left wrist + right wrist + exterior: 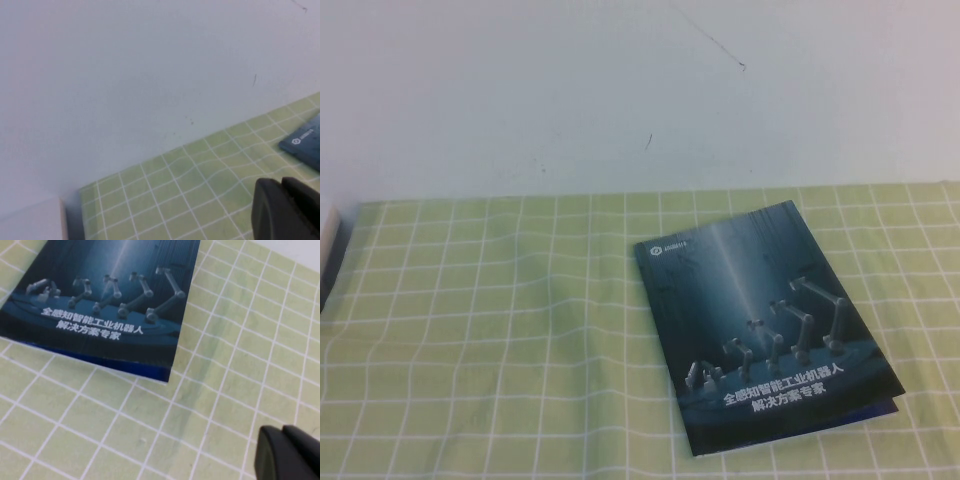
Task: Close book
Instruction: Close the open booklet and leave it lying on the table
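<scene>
Spreading below a white wall point(620, 90), green checked cloth point(470, 330) bears the book point(760, 320); left claw point(283, 187), right claw point(283, 434) above cloth, pinched empty.

I get the left gripper point(287, 212) only as a dark lump cut off at the corner of its wrist camera, over the checked cloth point(165, 195) near the wall point(125, 75); just one corner of the book point(306, 142) reaches that picture. The right gripper point(289, 454) is clipped the same way, above the cloth beside the book's near corner (the cover runs off two edges there). From the high camera the logo line point(672, 243) is too small to read, and a pale thing point(326, 240) at the left edge is cut off.
</scene>
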Tool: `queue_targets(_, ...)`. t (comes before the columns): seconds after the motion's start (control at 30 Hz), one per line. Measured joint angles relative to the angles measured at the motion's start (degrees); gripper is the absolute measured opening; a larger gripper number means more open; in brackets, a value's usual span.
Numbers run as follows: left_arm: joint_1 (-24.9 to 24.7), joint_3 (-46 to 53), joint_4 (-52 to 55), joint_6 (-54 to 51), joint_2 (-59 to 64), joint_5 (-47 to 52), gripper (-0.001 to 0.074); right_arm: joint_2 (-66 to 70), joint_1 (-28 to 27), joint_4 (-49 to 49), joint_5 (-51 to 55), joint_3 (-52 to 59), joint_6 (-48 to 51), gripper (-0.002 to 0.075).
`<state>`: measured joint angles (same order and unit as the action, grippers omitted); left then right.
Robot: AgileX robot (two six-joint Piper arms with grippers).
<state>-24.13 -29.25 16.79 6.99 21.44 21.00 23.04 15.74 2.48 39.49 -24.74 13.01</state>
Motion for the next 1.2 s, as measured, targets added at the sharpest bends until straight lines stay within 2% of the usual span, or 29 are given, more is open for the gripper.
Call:
queue_targets(0.13,0.0,8.0,0.1,0.0,-6.4,-6.8,-0.0004,-4.9,0.0,0.0,-0.1,3.9,-1.8,-0.0002)
queue_targets(0.27,0.0,11.6,0.3,0.0,-9.2,-10.2,-0.0004,-6.5,0.0,0.0,-0.4,4.6,-2.3,-0.0002)
queue_targets(0.93,0.2,21.1,0.0,1.9,-10.4,-11.8,-0.0004,-6.6,0.0,-0.5,-1.1,4.6,-2.8,-0.0002)
queue_targets(1.07,3.7,23.2,-3.0,2.8,-13.4,-12.1,-0.0004,-6.6,0.0,-0.9,-1.1,4.6,-2.8,-0.0002)
queue_targets(1.2,10.5,26.2,-7.5,1.2,-16.7,-14.3,-0.0004,-6.6,0.0,-1.0,-1.1,4.6,-2.8,-0.0002)
